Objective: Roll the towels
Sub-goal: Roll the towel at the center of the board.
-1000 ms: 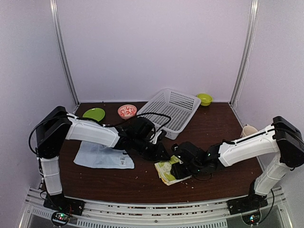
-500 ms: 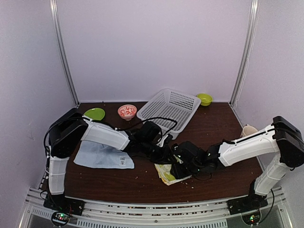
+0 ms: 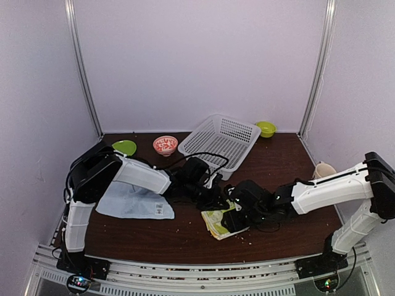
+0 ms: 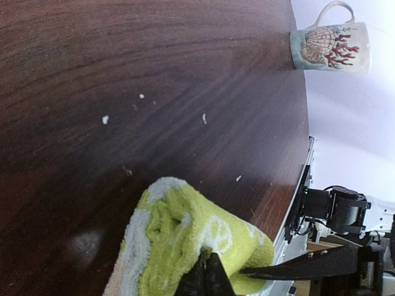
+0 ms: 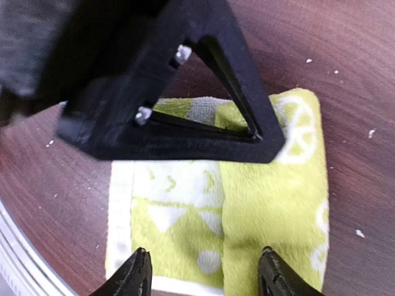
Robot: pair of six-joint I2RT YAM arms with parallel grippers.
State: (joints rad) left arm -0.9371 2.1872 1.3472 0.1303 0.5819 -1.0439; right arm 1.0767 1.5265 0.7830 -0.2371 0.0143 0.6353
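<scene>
Green towel (image 3: 220, 223) sits mid-desk toward the near side, between both arms. It's folded to a thick pad w/ one end curled over (roll barely begun, I'd judge). Blue towel (image 3: 133, 203) lies flat on desk (image 3: 284, 169) at L, partly under the L arm, not rolled.

L hand (image 4: 207, 279): tips closed tight together, set on the curled edge of the green towel. Can't tell if any cloth is pinched betw. them.

R hand (image 5: 204, 253): fingers spread wide over the flat part of the pad, gripping nothing.

To do the step well: R presses the flat end down as anchor. L turns the curled edge over evenly across the full width, tight, no skew. Soft cloth prob. springs open if let go early.
</scene>
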